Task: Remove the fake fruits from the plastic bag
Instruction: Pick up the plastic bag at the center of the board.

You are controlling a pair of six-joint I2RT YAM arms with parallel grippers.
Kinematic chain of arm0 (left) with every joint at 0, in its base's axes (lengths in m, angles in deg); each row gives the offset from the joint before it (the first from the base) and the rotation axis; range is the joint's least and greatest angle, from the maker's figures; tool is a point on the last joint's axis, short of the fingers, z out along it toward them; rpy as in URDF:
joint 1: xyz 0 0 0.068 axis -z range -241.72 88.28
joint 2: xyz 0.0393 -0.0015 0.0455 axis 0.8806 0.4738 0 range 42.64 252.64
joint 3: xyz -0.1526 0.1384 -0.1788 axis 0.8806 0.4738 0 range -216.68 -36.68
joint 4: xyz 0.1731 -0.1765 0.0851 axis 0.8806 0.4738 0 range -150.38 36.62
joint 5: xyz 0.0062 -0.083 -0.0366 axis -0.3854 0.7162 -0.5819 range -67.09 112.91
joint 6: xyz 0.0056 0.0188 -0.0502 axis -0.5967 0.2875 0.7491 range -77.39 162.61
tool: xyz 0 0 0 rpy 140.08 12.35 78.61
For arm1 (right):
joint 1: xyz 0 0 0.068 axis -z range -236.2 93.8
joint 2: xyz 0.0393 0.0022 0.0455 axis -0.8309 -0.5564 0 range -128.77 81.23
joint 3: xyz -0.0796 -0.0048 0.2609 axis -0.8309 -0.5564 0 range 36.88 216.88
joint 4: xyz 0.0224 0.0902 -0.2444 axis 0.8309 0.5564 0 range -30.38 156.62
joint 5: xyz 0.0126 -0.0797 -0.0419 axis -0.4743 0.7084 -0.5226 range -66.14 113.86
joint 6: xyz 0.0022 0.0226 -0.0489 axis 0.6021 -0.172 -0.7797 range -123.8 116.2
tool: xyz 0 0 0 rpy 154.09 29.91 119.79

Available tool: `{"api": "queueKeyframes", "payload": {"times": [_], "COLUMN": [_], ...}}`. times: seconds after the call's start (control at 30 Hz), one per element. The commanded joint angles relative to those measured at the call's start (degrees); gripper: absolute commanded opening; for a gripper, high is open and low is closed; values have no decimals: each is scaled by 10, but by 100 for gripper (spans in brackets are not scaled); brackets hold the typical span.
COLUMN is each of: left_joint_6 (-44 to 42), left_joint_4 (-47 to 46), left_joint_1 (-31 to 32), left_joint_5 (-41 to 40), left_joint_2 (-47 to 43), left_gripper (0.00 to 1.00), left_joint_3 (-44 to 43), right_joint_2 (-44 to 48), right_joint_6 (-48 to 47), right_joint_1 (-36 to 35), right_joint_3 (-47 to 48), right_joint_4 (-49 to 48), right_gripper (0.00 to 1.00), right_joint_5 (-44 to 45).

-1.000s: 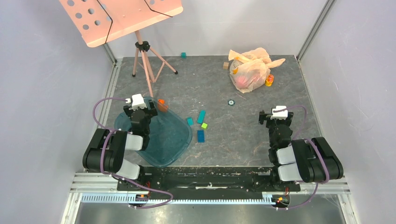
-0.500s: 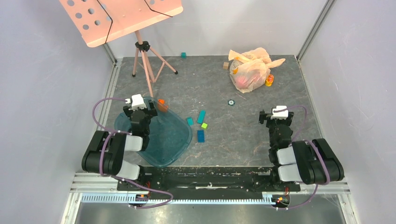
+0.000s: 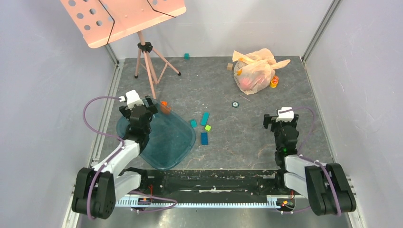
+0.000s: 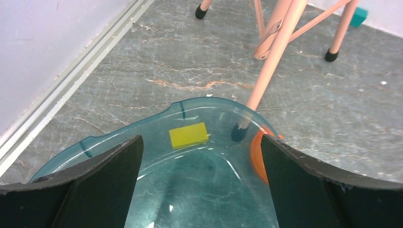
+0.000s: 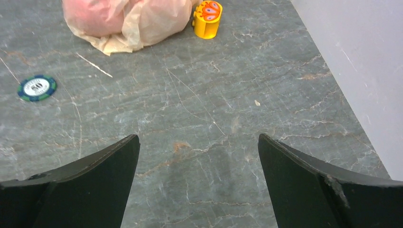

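Note:
The plastic bag [image 3: 256, 70] lies crumpled at the far right of the table, peach and translucent; its lower part shows at the top of the right wrist view [image 5: 142, 23]. One of the fake fruits shows through it as a reddish round shape [image 3: 245, 83] [image 5: 92, 16]; an orange-yellow one shows too. My right gripper [image 3: 281, 121] [image 5: 198, 140] hangs open over bare table, well short of the bag. On the left, my left gripper [image 3: 139, 110] [image 4: 202, 142] is open above the tray's far end, holding nothing.
Under the left gripper is a teal tray [image 3: 176, 137] [image 4: 157, 190] with a yellow block [image 4: 188, 135]. A pink music stand [image 3: 147, 61] [image 4: 275, 57] has one leg just behind the tray. Blue and green blocks [image 3: 204, 126], a chip [image 3: 235, 103] [image 5: 37, 88] and a yellow toy [image 3: 274, 81] [image 5: 207, 14] lie about.
Both arms have swung their rear links toward the near edge. The left gripper has shifted slightly up and left; the right gripper has stayed in place. Both remain open.

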Motion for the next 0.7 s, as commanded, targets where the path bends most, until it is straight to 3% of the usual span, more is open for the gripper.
{"api": "queueKeyframes", "payload": {"times": [0.0, 0.1, 0.33, 0.53, 0.67], "left_joint_6": [122, 164, 191, 96, 80], "left_joint_4": [197, 341, 570, 642, 654], "left_joint_1": [11, 12, 12, 11, 11], "left_joint_5": [-5, 28, 139, 190, 172], "left_joint_2": [-53, -59, -63, -77, -86], "left_gripper": [100, 100, 100, 100, 100], "left_joint_3": [-82, -165, -322, -371, -363], "right_joint_2": [49, 67, 42, -35, -44], "right_joint_6": [63, 104, 143, 151, 142], "right_joint_1": [0, 0, 0, 1, 0], "right_joint_3": [52, 95, 273, 437, 464], "right_joint_4": [78, 148, 443, 633, 622], "right_gripper": [98, 98, 98, 98, 98], "right_joint_5": [16, 17, 32, 29, -28]}}
